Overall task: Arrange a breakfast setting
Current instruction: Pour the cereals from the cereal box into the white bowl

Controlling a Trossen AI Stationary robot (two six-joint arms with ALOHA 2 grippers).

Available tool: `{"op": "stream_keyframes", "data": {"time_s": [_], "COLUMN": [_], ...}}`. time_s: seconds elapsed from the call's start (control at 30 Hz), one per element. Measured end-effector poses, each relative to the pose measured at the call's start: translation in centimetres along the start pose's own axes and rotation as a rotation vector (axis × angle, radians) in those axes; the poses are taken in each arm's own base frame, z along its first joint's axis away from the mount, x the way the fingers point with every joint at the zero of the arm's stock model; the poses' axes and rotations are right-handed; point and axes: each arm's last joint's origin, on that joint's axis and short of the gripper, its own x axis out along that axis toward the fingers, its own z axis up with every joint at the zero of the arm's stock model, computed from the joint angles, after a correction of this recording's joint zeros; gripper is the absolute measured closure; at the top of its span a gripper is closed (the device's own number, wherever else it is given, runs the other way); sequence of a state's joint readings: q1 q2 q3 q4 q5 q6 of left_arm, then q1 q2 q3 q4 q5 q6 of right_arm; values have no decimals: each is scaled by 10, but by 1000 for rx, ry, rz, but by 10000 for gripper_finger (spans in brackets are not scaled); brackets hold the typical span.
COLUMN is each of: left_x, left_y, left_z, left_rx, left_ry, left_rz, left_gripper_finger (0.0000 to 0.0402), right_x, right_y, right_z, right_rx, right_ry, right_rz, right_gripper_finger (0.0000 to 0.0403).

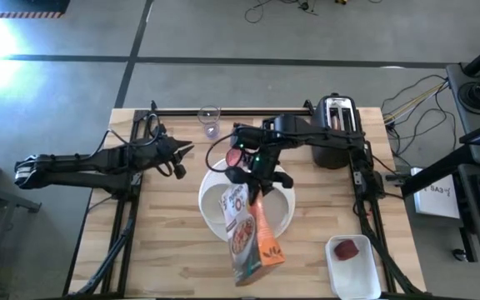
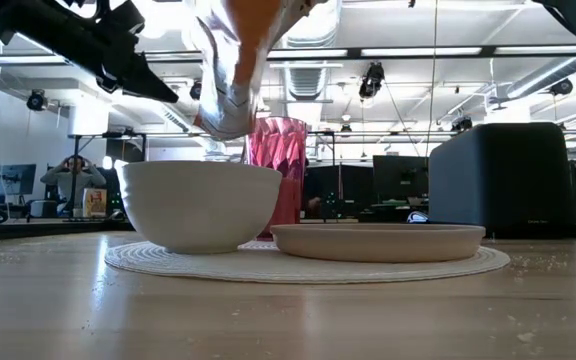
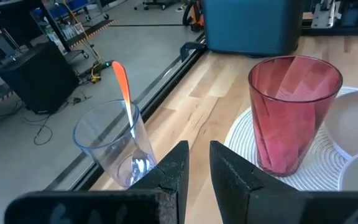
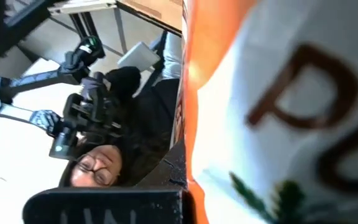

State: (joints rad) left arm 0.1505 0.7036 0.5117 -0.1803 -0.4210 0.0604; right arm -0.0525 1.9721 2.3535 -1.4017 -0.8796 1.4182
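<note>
Item: breakfast setting, in progress, on a wooden table (image 1: pixel 173 250).

Step in hand (my reading): cereal being tipped from a box (image 1: pixel 250 236) into the bowl (image 2: pixel 200 204). To do it well, keep the box's mouth directly over the bowl's middle, tilt slowly and watch the flow, then bring the box back upright before carrying it off. The tumbler (image 3: pixel 294 112) stands close behind the bowl, so the box should swing clear of it.

Right end effector (image 1: pixel 257 177): closed tight on the box, holding it above the placemat (image 2: pixel 148 261); in the low view the box's lower end hangs just over the bowl's rim (whether anything is falling out I cannot tell). Its wrist view is half filled by the box's orange-and-white face.

Left end effector (image 3: pixel 196 163): fingers nearly together with a narrow gap, holding nothing, waiting at the table's left-rear, near a clear cup (image 3: pixel 114 146) with a spoon (image 3: pixel 125 99) standing in it.

Placement:
- Bowl on the left of the placemat in the low view, beneath the right end effector.
- Plate (image 2: pixel 378 241) beside the bowl on the same placemat, seemingly bare.
- Tumbler upright at the placemat's rear edge, just ahead of the left end effector.
- Red fruit (image 1: pixel 350 248) in a white tub (image 1: pixel 333 271) at the front right, well apart from both arms.
- Toaster (image 1: pixel 338 125) at the right rear.
</note>
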Motion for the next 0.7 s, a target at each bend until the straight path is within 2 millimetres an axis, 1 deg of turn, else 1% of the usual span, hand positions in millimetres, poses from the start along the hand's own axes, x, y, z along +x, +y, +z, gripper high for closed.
{"op": "stream_keyframes", "data": {"time_s": [0.23, 0.37, 0.7], "left_x": [0, -1, -8], "left_y": [1, 2, 6], "left_z": [-4, -6, -9], "left_rx": [36, 46, 53], "left_ry": [15, 26, 42], "left_rz": [28, 66, 77], "left_gripper_finger": [354, 354, 354], "right_x": [0, -1, -2], "right_y": [3, 6, 9], "right_z": [7, 7, 9], "right_rx": [94, 147, 222], "right_ry": [47, 58, 58], "right_rz": [26, 44, 70], "right_gripper_finger": [394, 394, 394]}}
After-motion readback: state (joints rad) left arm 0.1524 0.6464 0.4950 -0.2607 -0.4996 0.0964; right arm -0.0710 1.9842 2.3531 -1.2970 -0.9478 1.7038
